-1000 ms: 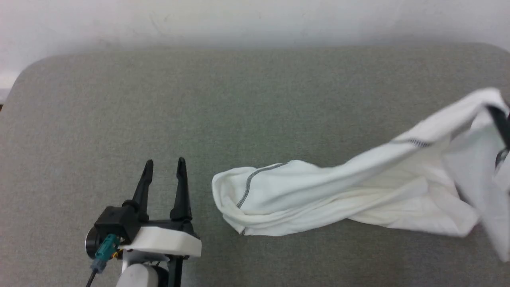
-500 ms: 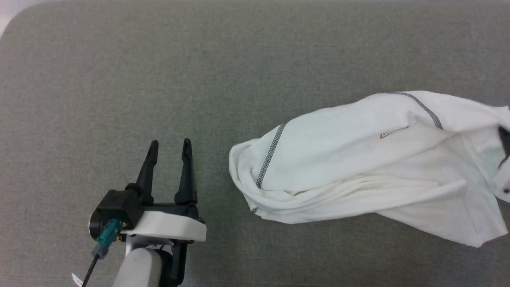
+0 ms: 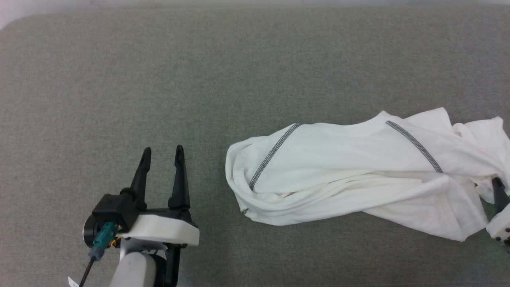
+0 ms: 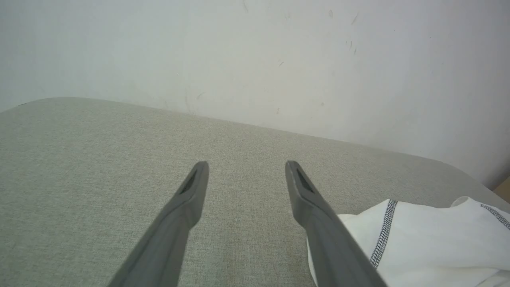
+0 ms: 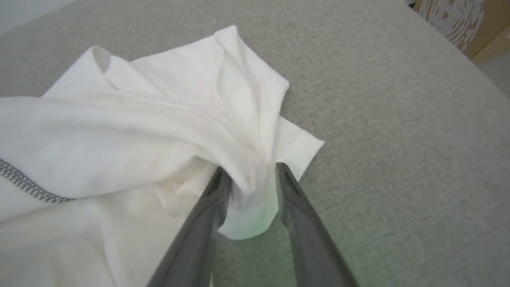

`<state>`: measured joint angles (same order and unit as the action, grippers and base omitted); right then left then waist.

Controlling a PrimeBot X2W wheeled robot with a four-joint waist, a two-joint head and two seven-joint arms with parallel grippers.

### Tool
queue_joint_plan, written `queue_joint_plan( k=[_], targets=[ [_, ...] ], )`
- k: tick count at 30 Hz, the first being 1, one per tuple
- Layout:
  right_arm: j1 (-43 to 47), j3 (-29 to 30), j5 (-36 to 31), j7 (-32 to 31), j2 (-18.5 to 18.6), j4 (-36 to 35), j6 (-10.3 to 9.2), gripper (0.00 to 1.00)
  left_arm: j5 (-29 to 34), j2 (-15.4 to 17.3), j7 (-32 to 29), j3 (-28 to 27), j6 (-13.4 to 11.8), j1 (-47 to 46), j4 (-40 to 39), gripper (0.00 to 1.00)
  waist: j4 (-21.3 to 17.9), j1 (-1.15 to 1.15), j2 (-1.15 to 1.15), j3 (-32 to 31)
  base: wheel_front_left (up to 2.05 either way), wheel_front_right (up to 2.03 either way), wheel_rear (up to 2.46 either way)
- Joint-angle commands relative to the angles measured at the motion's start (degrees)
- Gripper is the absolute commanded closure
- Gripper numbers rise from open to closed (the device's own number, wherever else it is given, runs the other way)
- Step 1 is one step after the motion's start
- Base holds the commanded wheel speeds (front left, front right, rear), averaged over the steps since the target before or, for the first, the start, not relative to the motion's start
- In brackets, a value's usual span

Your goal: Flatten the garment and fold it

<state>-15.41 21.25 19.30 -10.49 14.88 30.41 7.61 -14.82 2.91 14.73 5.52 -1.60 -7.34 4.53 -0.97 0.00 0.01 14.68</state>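
The shirt [image 3: 338,175] is lying bunched in a long roll on the right half of the worktop [image 3: 159,79] — flattening is barely underway. The right claw [image 5: 249,175] is letting go of a gathered edge, fingers about half open. The left claw [image 3: 163,151] is hovering wide and empty, near the other end. The next move, I judge, calls for the left to take an edge — then spreading.

Grey fabric surface [image 3: 255,59], rounded corners; scuffed white wall [image 4: 255,48] behind; even light.
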Motion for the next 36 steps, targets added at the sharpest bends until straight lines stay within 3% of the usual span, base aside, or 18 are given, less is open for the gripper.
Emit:
queue_joint_plan(
  k=[1,7,13,23,36],
  targets=[
    [1.2,0.3,-0.1,1.4,-0.5,-0.8,-0.12,0.00,0.4,0.0,0.3,-0.3,0.3,0.8,0.3,0.00,-0.9,0.00,-0.01,-1.8,0.00,0.00,0.00],
    [6.3,-0.2,-2.7,13.9,-5.2,-11.1,-0.12,0.00,0.6,0.0,0.3,-1.1,0.7,2.5,1.5,0.00,-1.9,0.00,-0.01,-5.9,0.00,0.00,0.00],
    [11.5,-4.8,-5.6,19.8,-9.2,-21.3,-0.12,0.00,0.8,0.0,0.3,-0.7,1.4,2.9,3.1,0.00,-2.7,0.00,-0.01,-8.8,0.00,0.00,0.00],
    [19.7,-14.5,-6.9,20.4,-11.7,-34.2,-0.12,0.00,1.7,0.0,-1.7,5.9,6.0,-4.3,14.0,0.00,-3.5,0.00,-0.01,-10.8,0.00,0.00,0.00],
    [22.1,-18.0,-4.9,18.2,-12.0,-38.5,-0.12,0.00,3.8,2.7,-19.0,11.5,7.8,-20.5,41.2,0.00,-6.7,0.00,-0.01,-9.9,0.00,0.00,0.00]
  ],
)
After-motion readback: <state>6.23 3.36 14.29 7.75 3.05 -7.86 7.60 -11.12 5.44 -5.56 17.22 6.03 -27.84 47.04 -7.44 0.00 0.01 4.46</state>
